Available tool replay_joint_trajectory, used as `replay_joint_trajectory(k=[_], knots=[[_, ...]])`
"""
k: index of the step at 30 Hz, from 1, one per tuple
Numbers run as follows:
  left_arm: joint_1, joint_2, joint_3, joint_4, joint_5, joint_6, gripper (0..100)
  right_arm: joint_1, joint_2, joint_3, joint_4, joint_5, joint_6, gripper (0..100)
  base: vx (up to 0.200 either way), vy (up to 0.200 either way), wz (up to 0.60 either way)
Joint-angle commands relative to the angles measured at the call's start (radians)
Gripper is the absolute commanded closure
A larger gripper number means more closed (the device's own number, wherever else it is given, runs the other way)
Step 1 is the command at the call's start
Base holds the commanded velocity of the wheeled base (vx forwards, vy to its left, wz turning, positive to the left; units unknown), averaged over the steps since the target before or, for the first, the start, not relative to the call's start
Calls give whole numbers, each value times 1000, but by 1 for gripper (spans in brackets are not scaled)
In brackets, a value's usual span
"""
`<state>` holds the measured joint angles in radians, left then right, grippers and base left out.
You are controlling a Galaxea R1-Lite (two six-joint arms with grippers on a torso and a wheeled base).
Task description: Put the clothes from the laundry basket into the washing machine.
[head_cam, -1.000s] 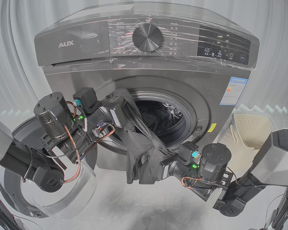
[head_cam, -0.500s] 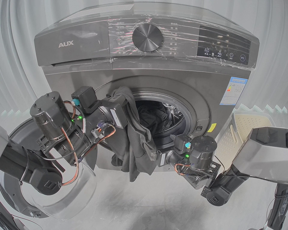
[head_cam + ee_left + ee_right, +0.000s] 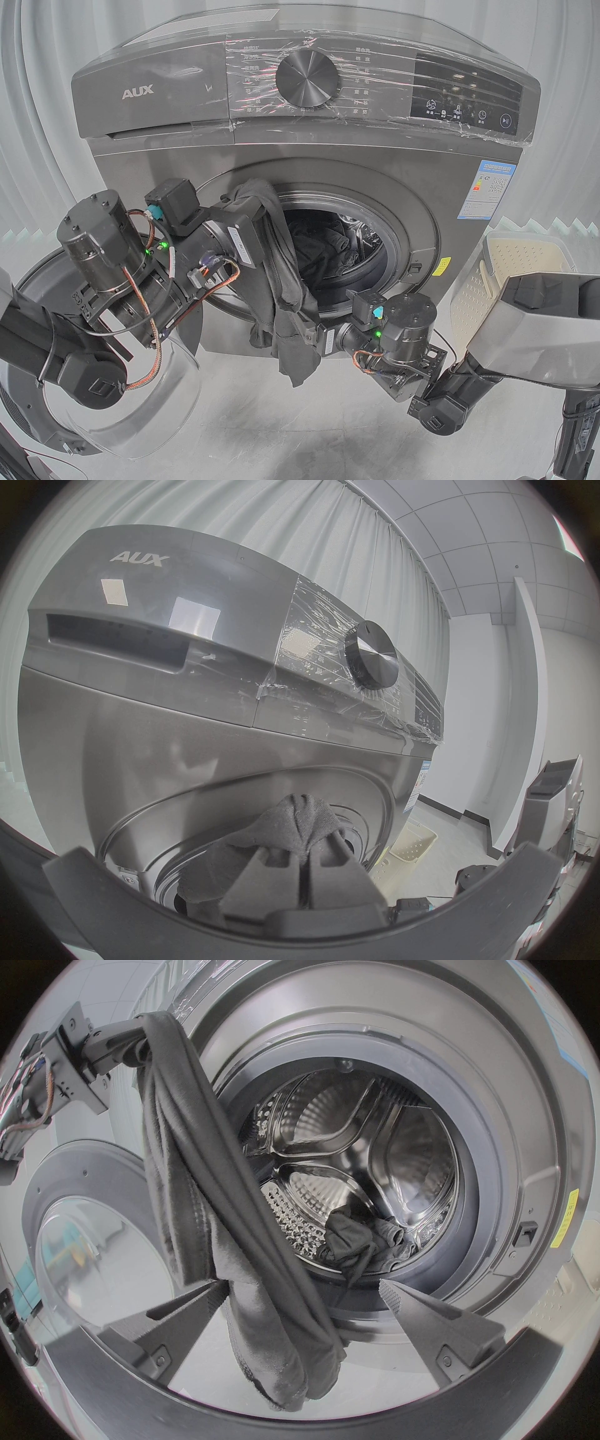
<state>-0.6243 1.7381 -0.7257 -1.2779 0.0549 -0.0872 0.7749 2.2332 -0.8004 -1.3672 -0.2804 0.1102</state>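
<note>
Washing machine (image 3: 375,169): front-loader with a grey metal shell. The control panel is under wrinkled clear film (image 3: 375,119), and it carries a round brushed-metal dial (image 3: 307,78). The door (image 3: 156,400) stands swung open on the robot's left, a round frame with a clear domed window.

Drum (image 3: 356,1147): shiny perforated steel with raised ribs. A crumpled dark garment (image 3: 359,1238) lies at its bottom.

Dark grey garment (image 3: 281,294): soft matte knit, bunched into long folds. It hangs down across the left edge of the door opening, outside the drum, and its lower end dangles below the opening, clear of the floor.

Left gripper (image 3: 300,855): at the upper left of the opening, fingers pressed together on the top of that garment, which bulges out over the tips.

Right gripper (image 3: 300,1297): low in front of the opening, its wedge-shaped textured fingers (image 3: 187,1307) spread wide. The hanging cloth drops between them and seems to brush one finger, but it is not gripped.

Laundry basket (image 3: 519,262): cream perforated plastic, on the floor to the machine's right, partly behind the right arm.
</note>
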Motion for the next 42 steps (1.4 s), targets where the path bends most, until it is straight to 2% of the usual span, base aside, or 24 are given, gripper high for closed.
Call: replay_joint_trajectory(k=[1, 7, 17, 21, 33, 34, 42], knots=[[3, 8, -1, -1, 2, 0, 100, 37, -10, 49, -1, 3, -1, 0, 0, 0, 0], [6, 11, -9, -1, 2, 0, 100, 86, -46, 132, -1, 1, -1, 0, 0, 0, 0], [6, 12, -7, -1, 2, 0, 100, 113, -47, 124, -3, 6, -3, 0, 0, 0, 0], [5, 14, -9, -1, 2, 0, 100, 153, -55, 121, -4, 10, -4, 0, 0, 0, 0], [3, 8, -1, -3, 2, -2, 100, 133, 80, -71, -4, 10, -12, 0, 0, 0, 0], [5, 6, -1, -3, 2, -2, 100, 127, 86, -86, -4, 10, -11, 100, 0, 0, 0], [11, 6, 2, -3, 2, 0, 100, 121, 40, -63, -4, 7, -9, 100, 0, 0, 0]])
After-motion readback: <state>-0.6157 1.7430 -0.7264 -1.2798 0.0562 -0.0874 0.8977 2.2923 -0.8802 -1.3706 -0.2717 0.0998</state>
